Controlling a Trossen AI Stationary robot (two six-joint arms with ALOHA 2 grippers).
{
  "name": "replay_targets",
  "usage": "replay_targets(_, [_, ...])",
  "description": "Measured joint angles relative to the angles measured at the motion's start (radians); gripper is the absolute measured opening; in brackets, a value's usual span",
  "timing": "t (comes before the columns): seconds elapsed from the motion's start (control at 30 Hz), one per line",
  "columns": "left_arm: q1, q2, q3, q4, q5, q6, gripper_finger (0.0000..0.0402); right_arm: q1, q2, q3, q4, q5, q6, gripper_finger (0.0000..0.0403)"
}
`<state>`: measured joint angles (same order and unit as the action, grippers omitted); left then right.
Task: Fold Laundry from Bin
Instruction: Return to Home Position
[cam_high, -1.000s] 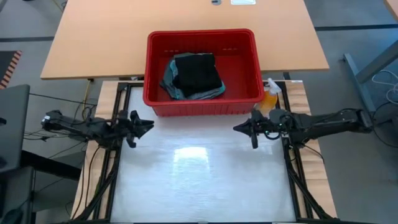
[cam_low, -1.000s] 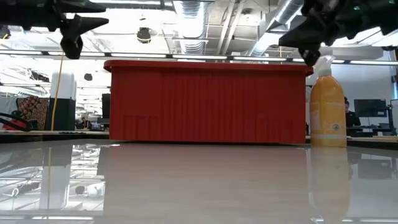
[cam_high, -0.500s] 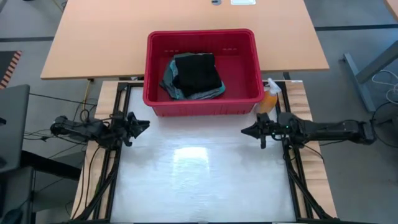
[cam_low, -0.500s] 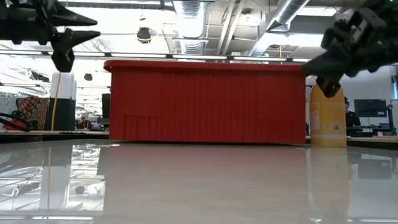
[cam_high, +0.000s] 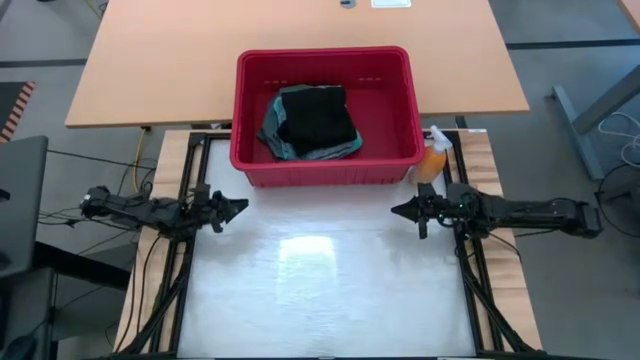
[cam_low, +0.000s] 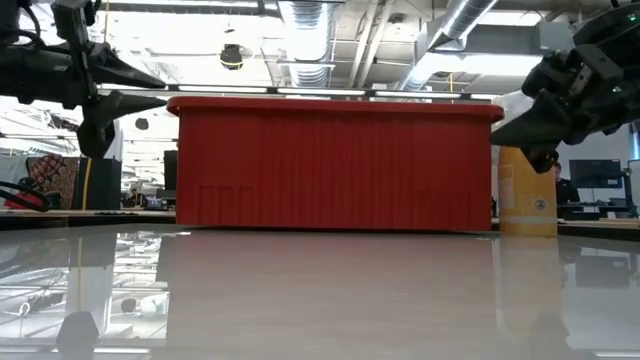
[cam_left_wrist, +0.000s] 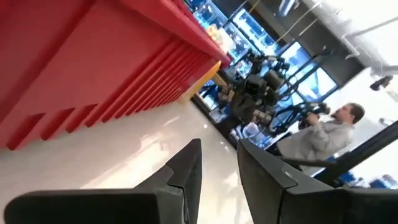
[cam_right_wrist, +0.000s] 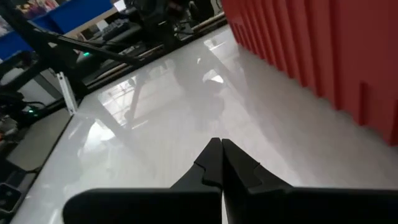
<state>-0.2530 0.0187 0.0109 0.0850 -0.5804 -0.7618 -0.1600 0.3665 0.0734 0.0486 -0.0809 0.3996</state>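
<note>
The red bin (cam_high: 325, 172) stands at the table's far side, on its flat bottom. The laundry lies inside it: a black garment (cam_high: 316, 116) on top of teal and grey-green cloth (cam_high: 272, 132). In the low view only the bin's front wall (cam_low: 330, 165) shows. My left gripper (cam_high: 238, 208) hovers level at the table's left edge, in front of the bin's left corner, its fingers (cam_left_wrist: 217, 144) a little apart with nothing between them. My right gripper (cam_high: 397, 211) hovers at the right edge, shut (cam_right_wrist: 221, 142) and holding nothing.
An orange spray bottle (cam_high: 433, 160) stands upright at the bin's right front corner, just beyond my right gripper (cam_low: 500, 130). The glossy white tabletop (cam_high: 320, 280) stretches between the arms. A wooden table (cam_high: 200, 60) lies behind. A person (cam_left_wrist: 336, 134) sits in the room beyond.
Both grippers have sunk toward the table. My right gripper has also drawn back a little toward the table's right edge. My left gripper has rolled about its own axis. The bin and the laundry have stayed where they were.
</note>
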Motion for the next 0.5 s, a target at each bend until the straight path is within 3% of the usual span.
replay_targets(0.27, [0.000, 0.081, -0.001, 0.003, -0.087, 0.082, 0.0091, -0.047, -0.054, 0.001, 0.002, -0.025, -0.145, 0.0024])
replay_targets(0.5, [0.000, 0.134, -0.001, 0.003, -0.063, 0.119, 0.0091, -0.045, -0.054, 0.001, -0.020, -0.026, -0.188, 0.0044])
